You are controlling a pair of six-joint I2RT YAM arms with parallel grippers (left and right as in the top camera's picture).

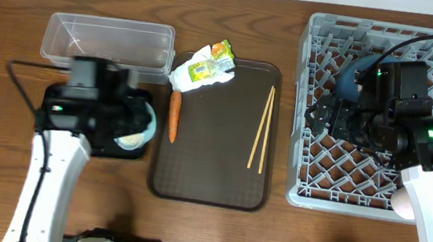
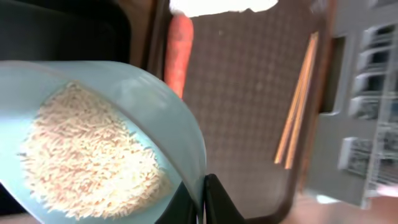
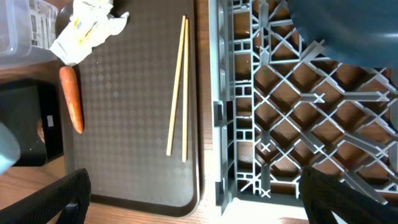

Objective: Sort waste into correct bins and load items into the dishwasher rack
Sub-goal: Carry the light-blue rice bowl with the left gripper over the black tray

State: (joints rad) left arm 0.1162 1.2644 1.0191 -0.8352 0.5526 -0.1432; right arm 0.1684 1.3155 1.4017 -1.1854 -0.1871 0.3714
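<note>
My left gripper (image 2: 202, 200) is shut on the rim of a light blue cup (image 2: 149, 99) tilted with white rice (image 2: 87, 155) inside. In the overhead view the cup (image 1: 133, 132) hangs over the black tray (image 1: 108, 151). The clear tub (image 1: 108, 41) stands behind it. An orange carrot (image 1: 174, 117), a green-yellow wrapper with a white napkin (image 1: 203, 70) and the chopsticks (image 1: 262, 128) lie on the brown tray. My right gripper (image 3: 202, 199) is open and empty over the grey rack's (image 1: 381, 166) left edge. The dark blue bowl (image 1: 356, 75) sits in the rack.
The brown serving tray (image 1: 210, 177) lies between the bins and the rack. A pale rounded thing (image 1: 403, 203) shows at the rack's front right, partly under my right arm. The carrot (image 3: 71, 106) and chopsticks (image 3: 177, 87) also show in the right wrist view.
</note>
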